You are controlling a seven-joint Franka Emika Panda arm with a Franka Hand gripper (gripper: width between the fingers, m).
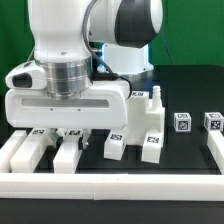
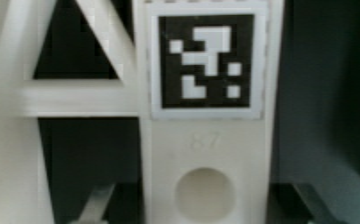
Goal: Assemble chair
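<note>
In the wrist view a white chair bar [image 2: 203, 130] with a black-and-white tag [image 2: 203, 58] and an oval hole [image 2: 203, 192] lies straight between my fingers. My gripper [image 2: 203, 208] is closing, with a dark finger pad on each side of the bar. Beside the bar is a white frame piece with a crossbar [image 2: 52, 100]. In the exterior view the gripper [image 1: 70, 133] hangs low over white chair pieces [image 1: 66, 152] at the front of the view's left. The fingers show below the hand there.
More white chair parts stand on the black table: a block [image 1: 24, 152] at the view's left, a small block [image 1: 115, 146], a taller pegged piece [image 1: 151, 122] and two small tagged cubes [image 1: 182, 122] [image 1: 212, 122]. A long white rail [image 1: 120, 187] runs along the front.
</note>
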